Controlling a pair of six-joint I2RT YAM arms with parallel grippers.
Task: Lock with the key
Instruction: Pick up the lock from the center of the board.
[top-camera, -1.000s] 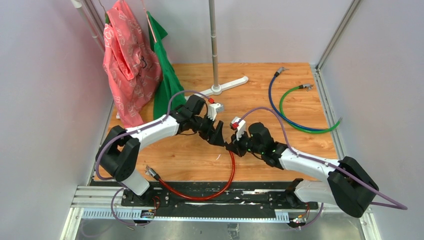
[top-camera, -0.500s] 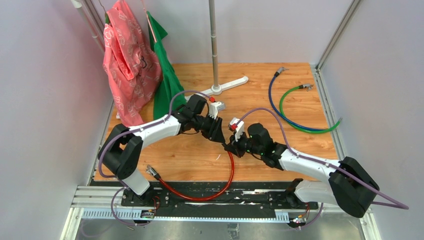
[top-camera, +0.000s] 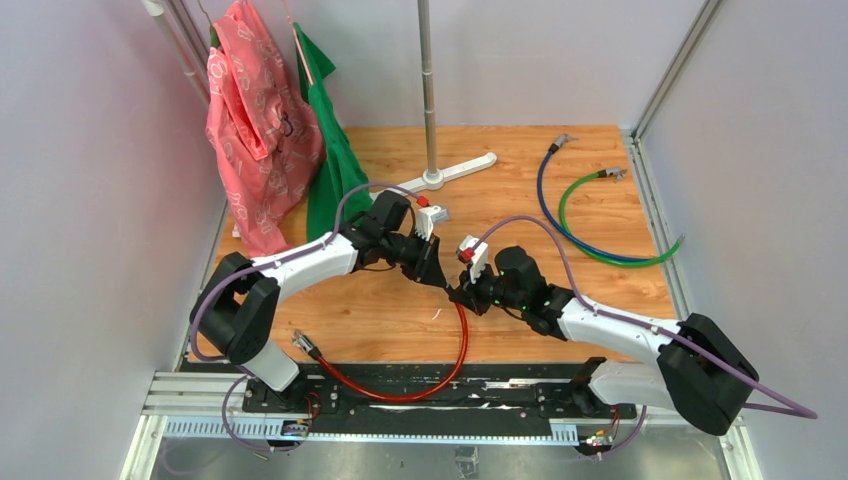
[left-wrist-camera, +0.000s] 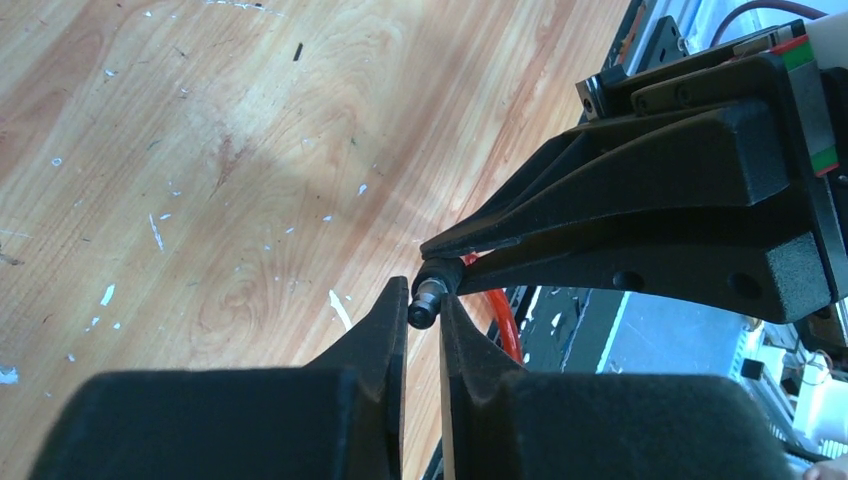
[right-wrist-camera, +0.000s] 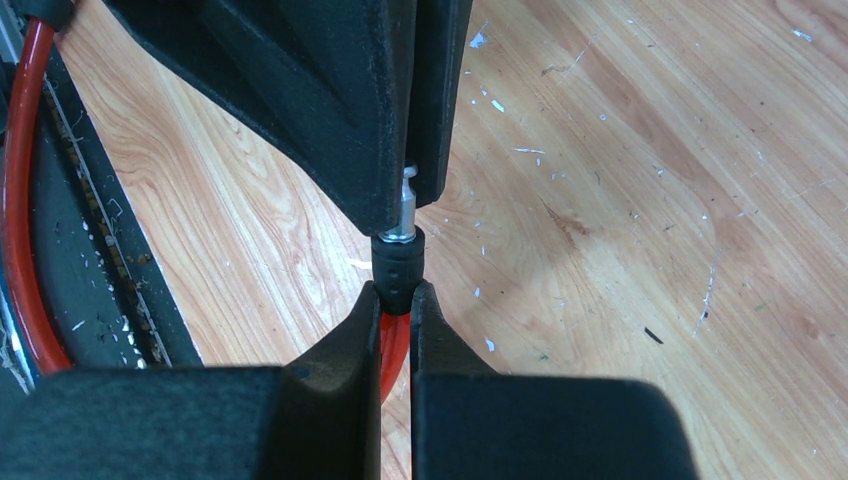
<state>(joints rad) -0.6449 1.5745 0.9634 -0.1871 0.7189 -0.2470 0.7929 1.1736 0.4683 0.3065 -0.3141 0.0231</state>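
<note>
The red cable (top-camera: 455, 360) loops from the near rail up to the middle of the table. My right gripper (right-wrist-camera: 397, 290) is shut on the black collar (right-wrist-camera: 398, 265) at that cable's end. A silvery metal end plug (right-wrist-camera: 402, 215) sticks out past the collar. My left gripper (left-wrist-camera: 425, 300) faces the right one tip to tip and is shut on the plug (left-wrist-camera: 428, 292). From above, the left gripper (top-camera: 443, 283) and the right gripper (top-camera: 457, 293) meet just over the wood. The key is not in view.
Pink cloth (top-camera: 255, 130) and green cloth (top-camera: 335, 165) hang at the back left. A pole (top-camera: 428, 90) rises from a white foot (top-camera: 460, 170). Blue cable (top-camera: 545, 205) and green cable (top-camera: 600, 255) lie at the right. The black rail (top-camera: 420, 385) lines the near edge.
My left gripper has closed its fingers on the cable's metal plug. The right gripper has kept its hold on the collar.
</note>
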